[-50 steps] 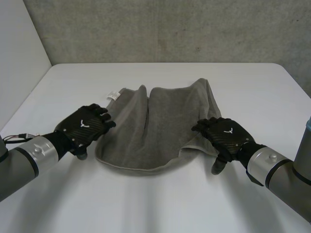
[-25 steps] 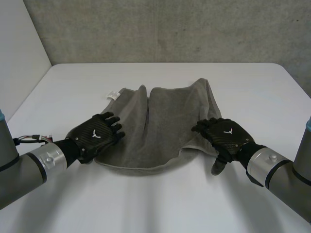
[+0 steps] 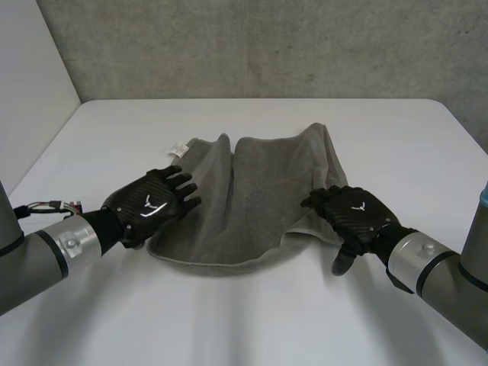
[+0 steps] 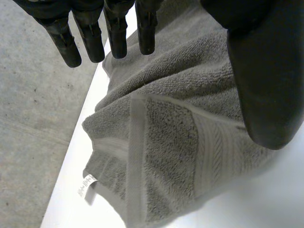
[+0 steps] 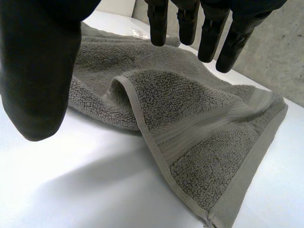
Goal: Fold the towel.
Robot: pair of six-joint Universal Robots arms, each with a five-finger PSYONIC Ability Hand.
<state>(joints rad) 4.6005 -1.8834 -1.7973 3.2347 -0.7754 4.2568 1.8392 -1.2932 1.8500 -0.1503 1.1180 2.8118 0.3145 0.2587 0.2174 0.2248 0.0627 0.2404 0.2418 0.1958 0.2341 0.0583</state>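
White table [image 3: 252,328], matte, rounded far corners, takes up most of the space in front of me. Behind it is a rough grey concrete back wall [image 3: 267,46], speckled, with a few small marks. On the left a plain pale side wall [image 3: 30,69] meets it in a vertical corner. Light is even and soft; faint blurred shadows lie on the table's near part.

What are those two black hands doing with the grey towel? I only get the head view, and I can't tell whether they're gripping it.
Observer: The left hand isn't. Its wrist view shows straight fingers spread over the towel, pinching nothing.
Operator: And the other one?
Observer: The right hand is open too, with its thumb well apart from the fingers. A turned-over towel edge lies under it on the table.
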